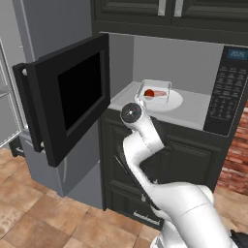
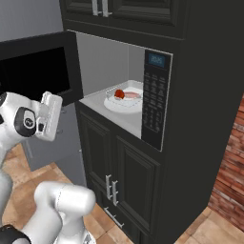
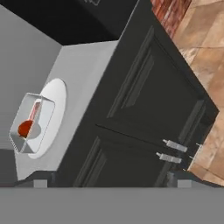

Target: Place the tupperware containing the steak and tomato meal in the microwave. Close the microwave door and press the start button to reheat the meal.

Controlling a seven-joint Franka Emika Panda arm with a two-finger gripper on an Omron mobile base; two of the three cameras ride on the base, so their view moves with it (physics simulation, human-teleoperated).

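The black microwave (image 1: 227, 92) (image 2: 155, 95) stands open, and its grey inside holds a white turntable (image 1: 175, 102) (image 2: 114, 107) (image 3: 56, 98). On the turntable rests the clear tupperware (image 1: 156, 92) (image 2: 125, 95) (image 3: 31, 122), with the red tomato (image 1: 149, 93) (image 3: 25, 128) and the brownish steak (image 1: 160, 93) (image 3: 35, 111) inside it. The microwave door (image 1: 72, 97) (image 2: 33, 71) is swung wide to the left. My gripper (image 3: 111, 182) is open and holds nothing. It hangs in front of the cavity, well apart from the tupperware, and my white hand (image 2: 50, 116) sits near the door's inner side.
Dark cabinet doors (image 1: 193, 160) (image 2: 133, 181) (image 3: 144, 109) with metal handles (image 3: 173, 151) stand below the microwave, and upper cabinets (image 1: 169, 12) above it. A tall grey fridge (image 1: 43, 29) rises behind the door at left. A brick wall (image 1: 237, 155) and tiled floor lie to the right.
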